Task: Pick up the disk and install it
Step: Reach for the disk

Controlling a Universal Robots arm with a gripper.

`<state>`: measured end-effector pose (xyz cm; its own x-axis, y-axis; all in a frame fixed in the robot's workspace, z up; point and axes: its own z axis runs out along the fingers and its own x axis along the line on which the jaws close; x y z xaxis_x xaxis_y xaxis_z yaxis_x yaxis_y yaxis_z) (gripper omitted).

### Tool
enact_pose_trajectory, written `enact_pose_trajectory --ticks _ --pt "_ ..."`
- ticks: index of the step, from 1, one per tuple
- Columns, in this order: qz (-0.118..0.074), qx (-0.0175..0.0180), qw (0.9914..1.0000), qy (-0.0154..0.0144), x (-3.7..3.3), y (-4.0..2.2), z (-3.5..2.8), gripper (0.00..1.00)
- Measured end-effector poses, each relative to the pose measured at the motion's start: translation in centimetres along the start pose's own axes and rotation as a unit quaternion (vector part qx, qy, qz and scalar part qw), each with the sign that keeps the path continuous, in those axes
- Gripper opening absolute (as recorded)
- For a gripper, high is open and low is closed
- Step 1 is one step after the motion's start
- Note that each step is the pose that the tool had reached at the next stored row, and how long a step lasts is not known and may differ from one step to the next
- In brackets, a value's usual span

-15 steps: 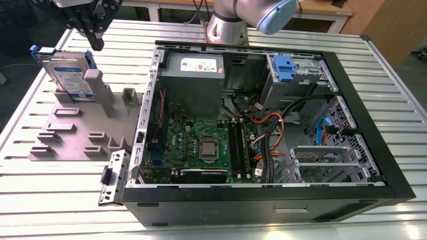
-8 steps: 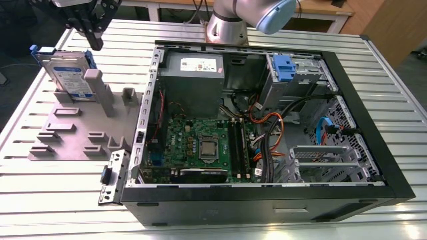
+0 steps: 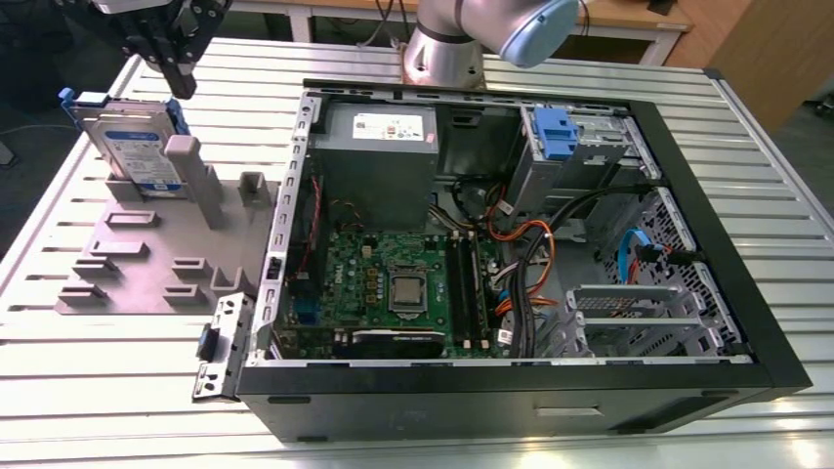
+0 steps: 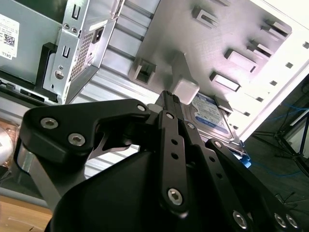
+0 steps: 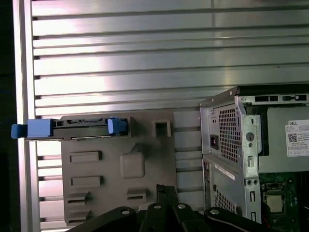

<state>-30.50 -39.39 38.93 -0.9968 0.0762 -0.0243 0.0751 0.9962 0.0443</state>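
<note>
The disk [image 3: 131,145] stands in the holder [image 3: 146,266] beside the computer case [image 3: 521,403].

A flat, rectangular silver hard drive [image 3: 131,147] with a white-and-blue label stands upright on one short edge, leaning slightly. It sits in a slot at one end of a grey plastic holder [image 3: 144,264] on the ribbed metal worktop [image 3: 78,391]. A blue plastic carrier frame edges the drive, and its end handle juts past the holder's side.
</note>
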Motion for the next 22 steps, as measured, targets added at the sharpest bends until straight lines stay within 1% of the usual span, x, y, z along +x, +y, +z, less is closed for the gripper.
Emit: enact_pose_trajectory --ticks 3,7,11,18,22 --pt "0.000 0.0000 1.00000 0.0000 0.30 -0.02 -0.01 0.11" --pt "0.000 0.0000 1.00000 0.0000 0.86 -0.04 -0.02 0.11" --pt "0.000 0.0000 1.00000 0.0000 1.59 -0.04 -0.03 0.11" --pt "0.000 0.0000 1.00000 0.0000 2.48 -0.03 -0.02 0.11" --pt "0.000 0.0000 1.00000 0.0000 2.57 -0.04 -0.02 0.11"
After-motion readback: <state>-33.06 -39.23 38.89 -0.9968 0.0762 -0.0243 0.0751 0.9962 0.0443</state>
